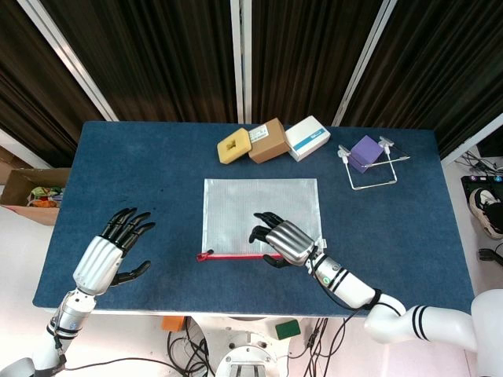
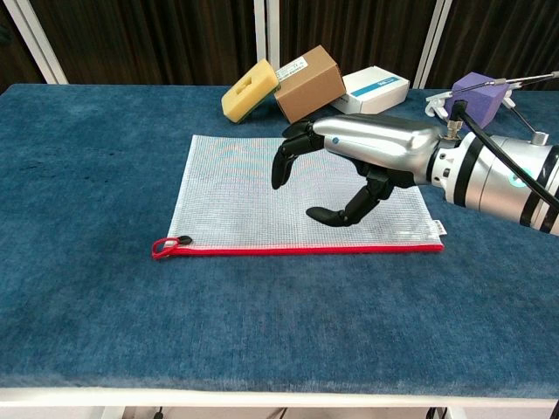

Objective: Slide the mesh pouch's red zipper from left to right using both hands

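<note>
From above, in the head view, we see the mesh pouch (image 1: 261, 216) lying flat near the middle of the blue table (image 1: 118, 188), its red zipper (image 1: 236, 255) along the near edge and the pull at the left end. Our right hand (image 1: 281, 238) sits over the pouch's near right part, palm down, fingers curved and pointing left, holding nothing; we cannot tell from here whether the fingertips touch the mesh. Our left hand (image 1: 110, 251) hovers well apart from the pouch, off to the left over bare cloth, fingers spread and empty. Along the far edge stand a yellow sponge (image 1: 233, 145), a brown box (image 1: 268, 140) and a white box (image 1: 307, 137), touching in a row, with a purple block (image 1: 365, 151) on a wire stand (image 1: 372, 177) to their right.

Lower down, in the chest view, the right hand (image 2: 349, 161) is plainly raised above the pouch (image 2: 236, 201), fingers (image 2: 281, 166) drooping and thumb curled under, gripping nothing. The zipper (image 2: 306, 250) runs unbroken along the front edge, its black pull (image 2: 183, 240) in a red loop at the left corner, with nothing lying across it. The left hand does not show here. Behind stand the sponge (image 2: 247, 93), brown box (image 2: 310, 81), white box (image 2: 376, 87) and purple block (image 2: 476, 98).
</note>
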